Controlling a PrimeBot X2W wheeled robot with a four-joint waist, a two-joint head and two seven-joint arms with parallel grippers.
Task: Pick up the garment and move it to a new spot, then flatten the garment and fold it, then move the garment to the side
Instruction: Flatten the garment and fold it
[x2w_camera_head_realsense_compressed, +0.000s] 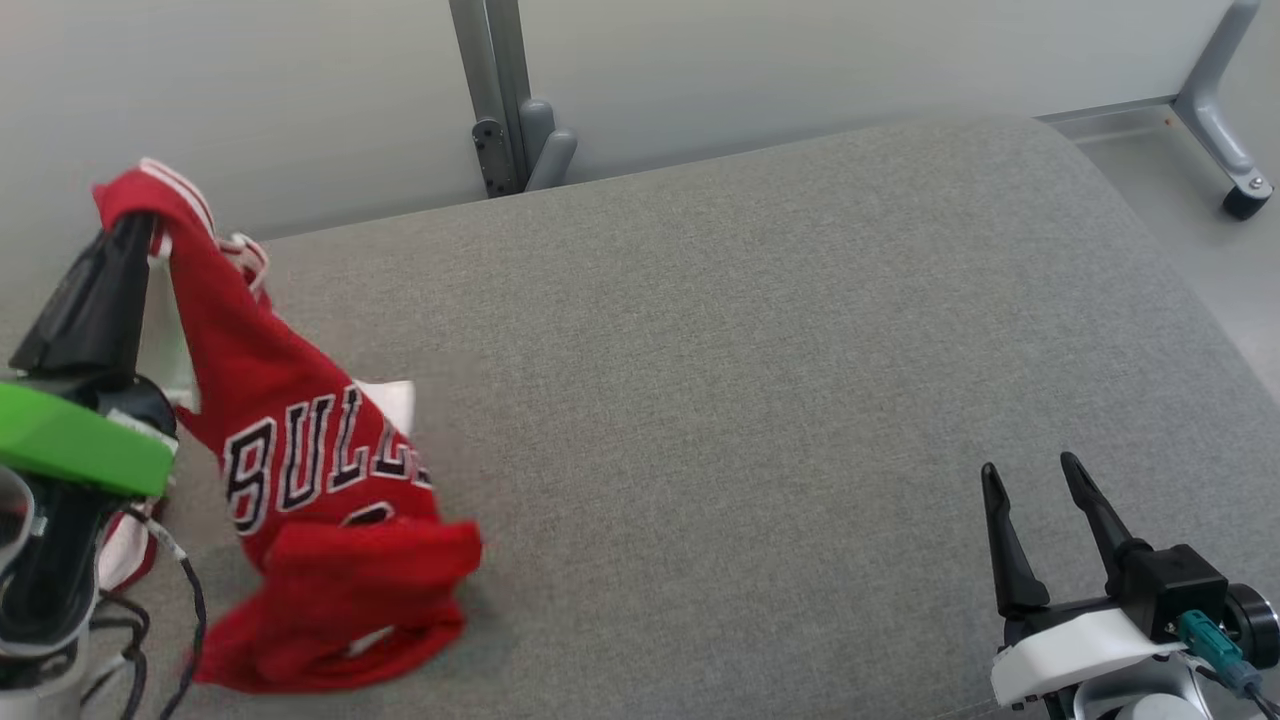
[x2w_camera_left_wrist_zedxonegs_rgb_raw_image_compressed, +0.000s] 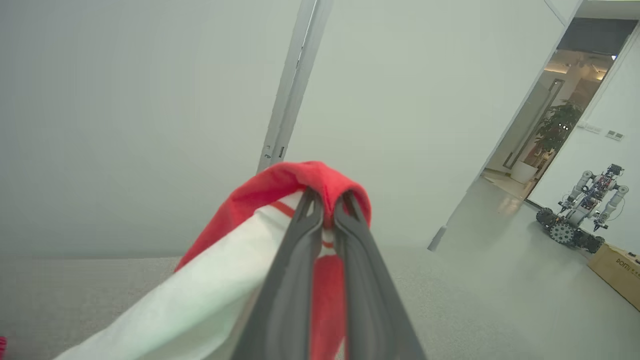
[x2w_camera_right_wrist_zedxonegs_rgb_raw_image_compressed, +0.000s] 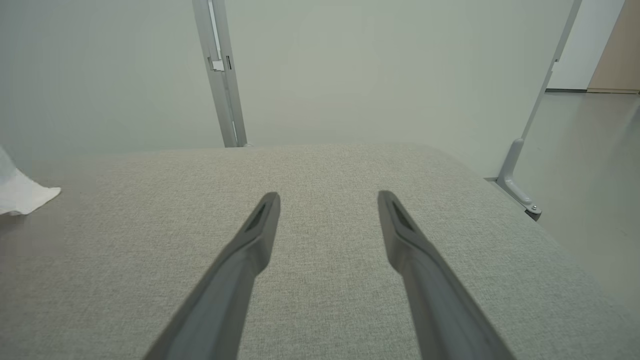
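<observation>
With the left gripper (x2w_camera_head_realsense_compressed: 132, 232) clamped on the jersey (x2w_camera_head_realsense_compressed: 300, 450), lift it clear before carrying; right gripper (x2w_camera_head_realsense_compressed: 1030, 475) stands open.

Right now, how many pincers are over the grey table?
2. The left pincer is at the table's left side, shut on the red jersey. The right pincer is at the near right, open and empty.

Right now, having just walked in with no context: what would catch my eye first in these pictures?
A red basketball jersey with black-and-white lettering hangs at the left of the grey fabric-covered surface, pinched at its top by the shut left end effector. The right end effector stands open at the lower right, holding nothing.
</observation>
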